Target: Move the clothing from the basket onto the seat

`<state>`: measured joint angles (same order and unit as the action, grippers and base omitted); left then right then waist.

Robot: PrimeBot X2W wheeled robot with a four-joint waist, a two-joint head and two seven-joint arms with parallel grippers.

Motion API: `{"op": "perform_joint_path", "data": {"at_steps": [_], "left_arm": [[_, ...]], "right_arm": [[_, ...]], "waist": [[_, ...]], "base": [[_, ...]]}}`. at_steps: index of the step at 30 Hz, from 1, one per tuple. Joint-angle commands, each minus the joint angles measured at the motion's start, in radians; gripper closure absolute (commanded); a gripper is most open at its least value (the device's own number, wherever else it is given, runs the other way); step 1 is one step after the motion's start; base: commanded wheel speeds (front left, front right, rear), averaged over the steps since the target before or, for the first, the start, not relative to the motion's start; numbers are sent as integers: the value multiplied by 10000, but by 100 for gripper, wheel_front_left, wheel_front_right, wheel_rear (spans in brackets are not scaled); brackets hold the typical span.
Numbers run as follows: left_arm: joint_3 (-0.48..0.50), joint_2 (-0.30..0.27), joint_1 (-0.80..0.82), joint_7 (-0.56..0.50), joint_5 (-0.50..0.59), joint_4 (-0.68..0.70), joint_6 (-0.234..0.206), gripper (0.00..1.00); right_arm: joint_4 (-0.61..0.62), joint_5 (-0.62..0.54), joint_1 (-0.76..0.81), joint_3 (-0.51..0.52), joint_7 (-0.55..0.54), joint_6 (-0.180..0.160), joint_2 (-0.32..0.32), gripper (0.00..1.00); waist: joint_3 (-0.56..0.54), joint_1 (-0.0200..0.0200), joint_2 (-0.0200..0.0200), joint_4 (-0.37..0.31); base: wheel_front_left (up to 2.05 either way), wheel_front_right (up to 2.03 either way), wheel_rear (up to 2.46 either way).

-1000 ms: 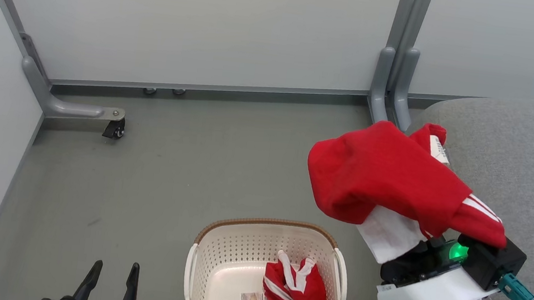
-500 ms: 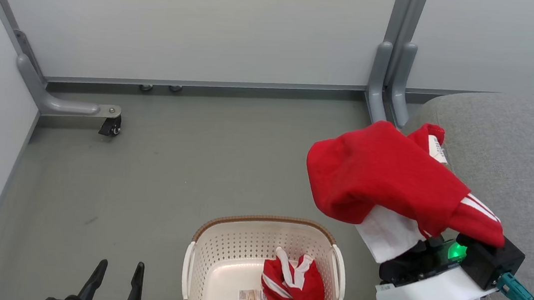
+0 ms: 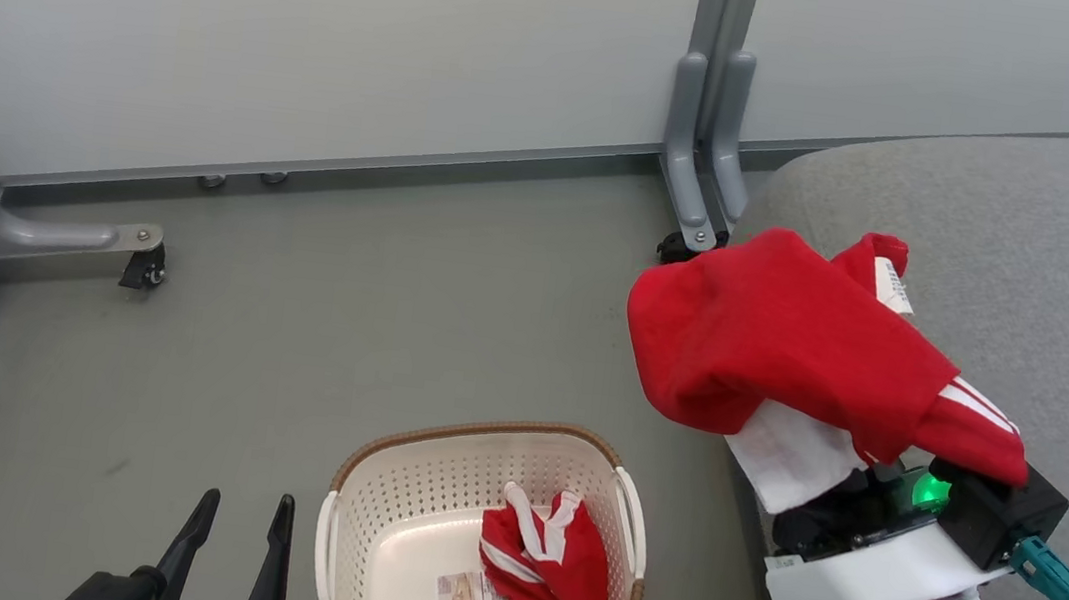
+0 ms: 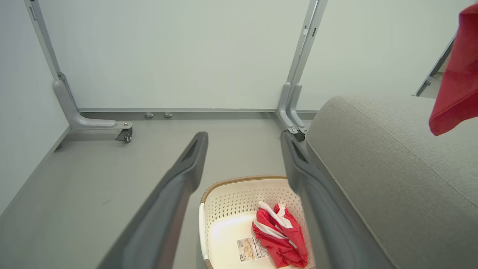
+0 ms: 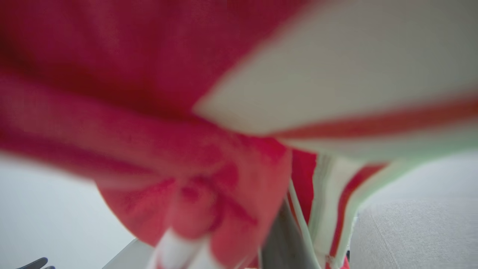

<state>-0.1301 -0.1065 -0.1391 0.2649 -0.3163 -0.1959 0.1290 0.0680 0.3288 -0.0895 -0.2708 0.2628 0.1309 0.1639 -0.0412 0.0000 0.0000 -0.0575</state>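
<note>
In the head view the right claw (image 5: pixel 275 239) sits at 4 o'clock, its fingers pinched together on a red garment (image 3: pixel 771 347) that drapes over them and hides the tips. The cloth hangs in the air at 3 o'clock, over the rounded edge of the grey seat (image 3: pixel 1050 278), partly above the cushion and partly above the floor (image 3: pixel 291 313). Its white stripes and white lining show at the wrist end, and a small white label (image 3: pixel 894 284) shows at its 1 o'clock corner. The basket (image 3: pixel 480 427) stands on the floor at 6 o'clock, just beside the seat's side. A second garment (image 3: pixel 549 573) lies crumpled in the basket's 4 o'clock corner, beside a sticker (image 3: pixel 465 599). The left claw (image 3: pixel 247 509) hovers at 7 o'clock, fingers spread apart and holding nothing, near the basket's 9 o'clock side
</note>
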Motion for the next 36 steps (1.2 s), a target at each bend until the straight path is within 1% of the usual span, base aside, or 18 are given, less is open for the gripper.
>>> {"op": "perform_joint_path", "data": {"at_steps": [1,14,20,27,29,36], "left_arm": [[-23,26,231,-10,-23,57,18,0],[-134,52,652,-10,29,163,19,0],[-270,-13,879,-12,42,191,19,0],[-1233,-363,1674,-10,-104,-28,19,0],[-1621,-499,1947,-10,-189,-147,19,0],[-2511,-755,2746,-10,-452,-509,19,0]], "right_arm": [[65,-58,-149,63,31,-3,33,100],[183,-147,-254,346,31,-1,-9,100],[262,-167,-199,666,31,-1,-84,100],[731,-376,118,1651,31,-1,-393,100],[872,-446,261,1928,31,-1,-493,100],[1336,-622,703,2778,31,-1,-823,100]], "waist": [[149,0,0,-647],[621,0,0,-3051],[866,0,0,-4096],[1473,0,0,-4516],[1611,0,0,-4599],[1921,0,0,-4772]], "base": [[0,0,0],[0,0,0],[0,0,0],[0,0,0],[0,0,0],[0,0,0]]}}
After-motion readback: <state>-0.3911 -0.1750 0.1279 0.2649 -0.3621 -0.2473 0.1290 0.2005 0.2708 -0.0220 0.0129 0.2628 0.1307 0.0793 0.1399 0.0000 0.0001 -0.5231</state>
